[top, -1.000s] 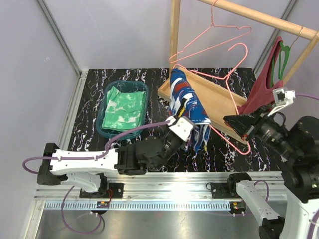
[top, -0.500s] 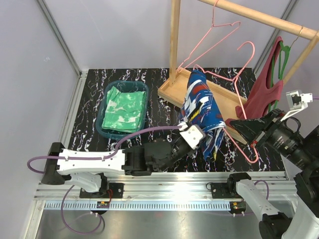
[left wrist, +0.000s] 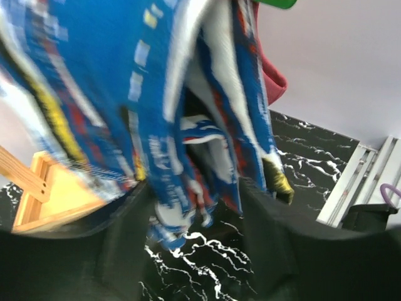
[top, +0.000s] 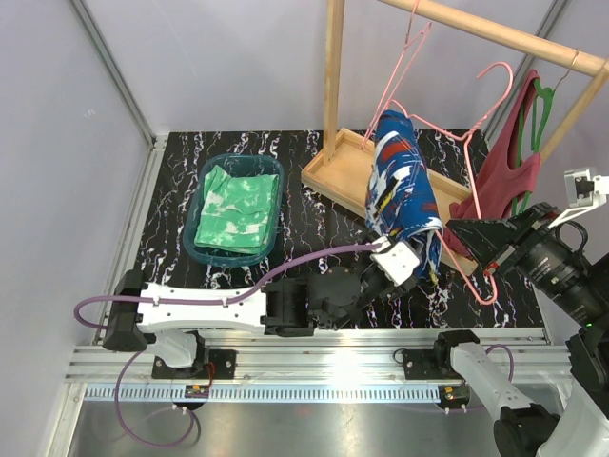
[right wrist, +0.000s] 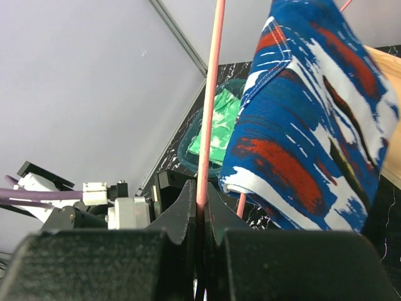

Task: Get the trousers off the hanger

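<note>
The blue trousers [top: 404, 190] with red, white and yellow patches hang over a pink hanger [right wrist: 212, 94]. My right gripper [top: 468, 238] is shut on that hanger's wire, which shows pinched between its jaws in the right wrist view [right wrist: 202, 210]. My left gripper [top: 409, 255] sits at the trousers' lower hem, its jaws apart. In the left wrist view [left wrist: 194, 216] the blurred cloth [left wrist: 156, 106] dangles loosely between the fingers. The green and white trousers [top: 236, 205] lie folded in a teal basket [top: 203, 176].
A wooden rack [top: 334, 86] with a tray base [top: 343, 176] stands at the back right. A maroon tank top [top: 504, 167] hangs from its rod on a green hanger. A second pink hanger [top: 411, 38] hangs empty on the rod.
My left gripper has opened, letting go of the blue trousers' hem. Both arms, the hanger and the trousers have shifted to the right.
</note>
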